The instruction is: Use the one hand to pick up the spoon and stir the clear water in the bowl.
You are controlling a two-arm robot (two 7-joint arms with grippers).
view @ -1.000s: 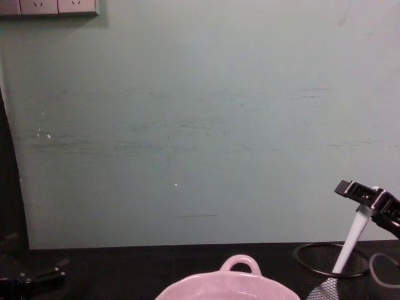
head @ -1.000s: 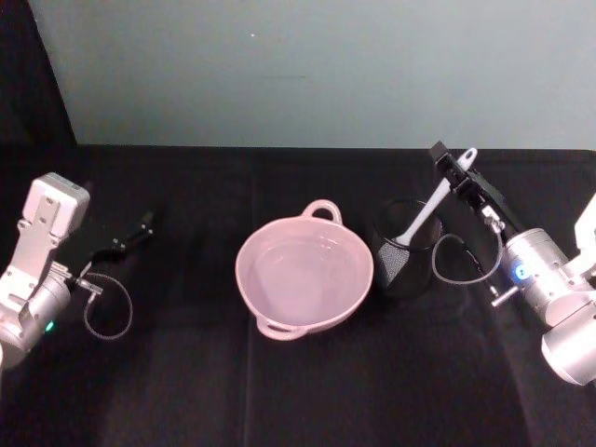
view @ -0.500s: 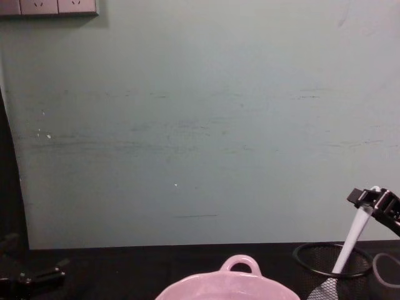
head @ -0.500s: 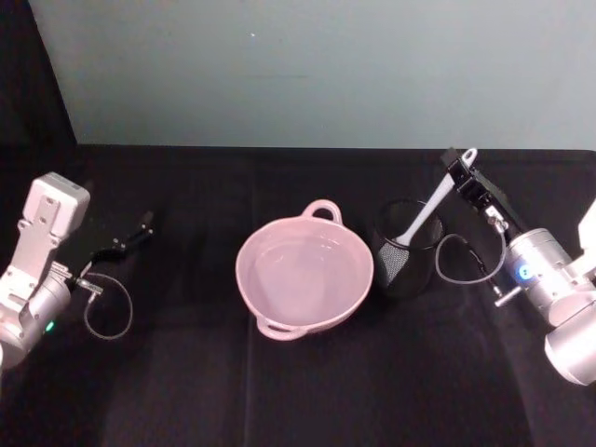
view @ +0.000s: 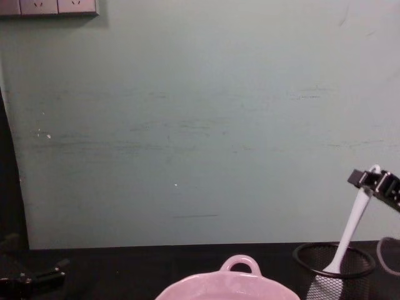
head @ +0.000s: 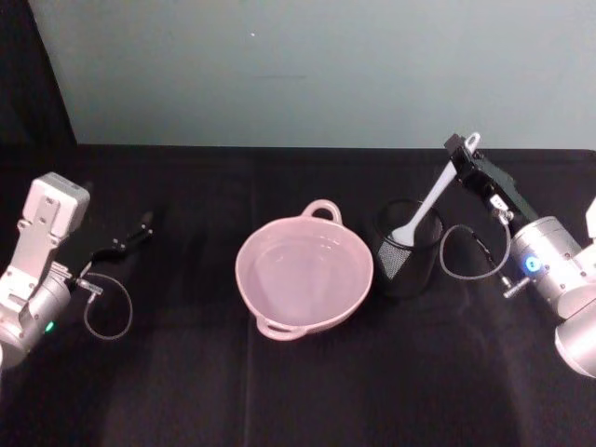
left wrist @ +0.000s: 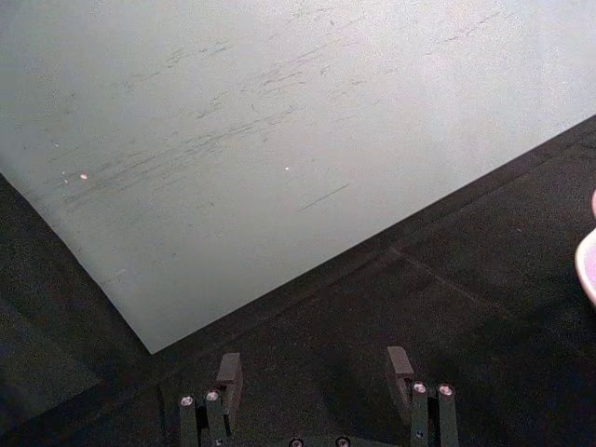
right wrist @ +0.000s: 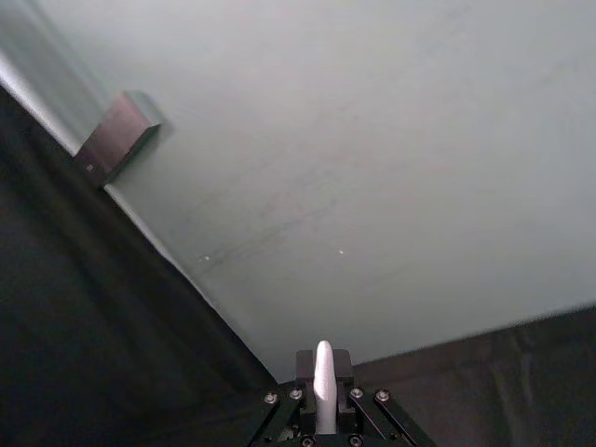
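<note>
The right gripper [head: 463, 147] clamps the spoon [head: 429, 205] by its handle end; it should lift straight clear of the mesh cup [head: 402, 268], then cross to the bowl [head: 244, 270]. The left gripper [head: 130, 237] rests open near the table's left edge.

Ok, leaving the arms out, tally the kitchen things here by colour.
Pink: 1, the bowl
White: 1, the spoon
Black: 1, the cup
Total: 3
</note>
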